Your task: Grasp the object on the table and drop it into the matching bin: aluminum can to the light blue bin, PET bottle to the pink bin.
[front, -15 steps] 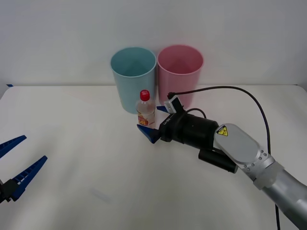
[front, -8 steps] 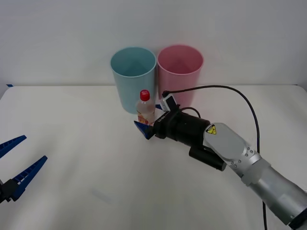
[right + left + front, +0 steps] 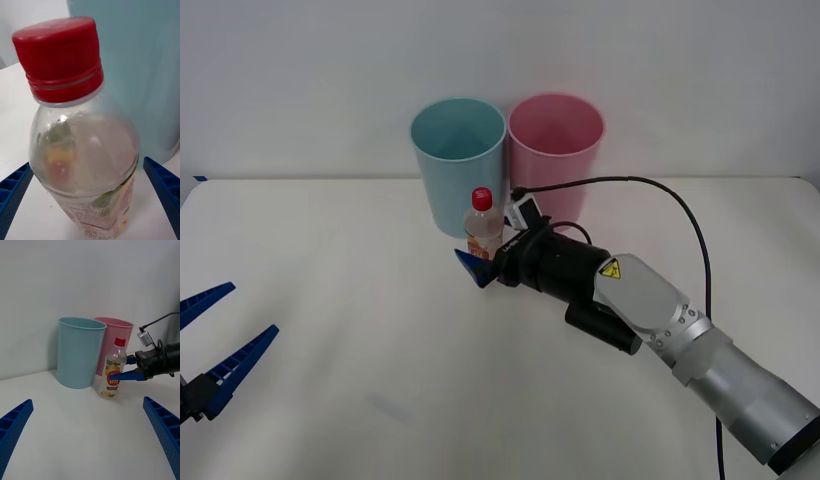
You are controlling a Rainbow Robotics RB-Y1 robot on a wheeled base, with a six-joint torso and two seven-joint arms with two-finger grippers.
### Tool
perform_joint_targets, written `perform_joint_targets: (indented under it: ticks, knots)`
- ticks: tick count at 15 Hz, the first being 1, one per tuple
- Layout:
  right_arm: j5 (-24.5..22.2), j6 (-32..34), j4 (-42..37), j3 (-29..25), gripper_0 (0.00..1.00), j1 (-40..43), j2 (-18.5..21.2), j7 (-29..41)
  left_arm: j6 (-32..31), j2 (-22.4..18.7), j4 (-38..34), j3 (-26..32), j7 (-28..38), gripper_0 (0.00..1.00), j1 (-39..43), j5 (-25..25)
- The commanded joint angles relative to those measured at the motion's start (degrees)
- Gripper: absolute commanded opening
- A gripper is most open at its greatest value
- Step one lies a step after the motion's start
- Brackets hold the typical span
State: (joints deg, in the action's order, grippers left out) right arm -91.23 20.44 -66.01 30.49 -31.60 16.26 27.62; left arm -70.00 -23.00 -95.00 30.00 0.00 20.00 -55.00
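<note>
On the wide white table (image 3: 360, 330), set against a plain pale wall, the light blue bin (image 3: 459, 160) and the pink bin (image 3: 556, 152) stand side by side near the back edge. Just in front of the blue one (touching it or nearly so) stands the bottle (image 3: 482, 228), upright, red cap on top.

From the front, the right gripper (image 3: 485, 258) reaches in from the right with a finger on either side of the bottle. Its wrist camera adds what that view hides: the blue ribbed fingers (image 3: 163, 187) stand apart, with a gap between each one and the clear plastic, so nothing is clamped. The left wrist camera shows the label's yellow and red.

Near the table's left edge the left gripper (image 3: 215, 335) hangs high, fingers spread wide.
</note>
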Motion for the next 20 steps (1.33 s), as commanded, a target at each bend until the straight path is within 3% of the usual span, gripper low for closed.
perform_joint_targets:
  ticks: [1, 2, 3, 14, 20]
  knots:
    - [0.0, -0.1, 0.0, 0.0, 0.82, 0.0, 0.0, -0.1, 0.0, 0.0, 0.0, 0.0, 0.0, 1.0, 0.0, 0.0]
    - [0.0, -0.5, -0.1, 0.1, 0.08, 0.0, 0.0, -0.2, 0.0, 0.0, 0.0, 0.0, 0.0, 1.0, 0.0, 0.0]
    - [0.0, -1.0, 0.0, 0.1, 0.0, 0.0, 0.0, -0.4, 0.0, 0.0, 0.0, 0.0, 0.0, 1.0, 0.0, 0.0]
    - [1.0, -1.1, -0.8, 0.1, 0.0, -0.1, 0.2, -0.4, 0.0, 0.0, 0.0, 0.0, 0.0, 1.0, 0.0, 0.0]
    - [5.6, -0.9, -11.3, 0.1, 0.0, 5.5, 7.3, 0.3, 0.0, 0.0, 0.0, 0.0, 0.0, 1.0, 0.0, 0.0]
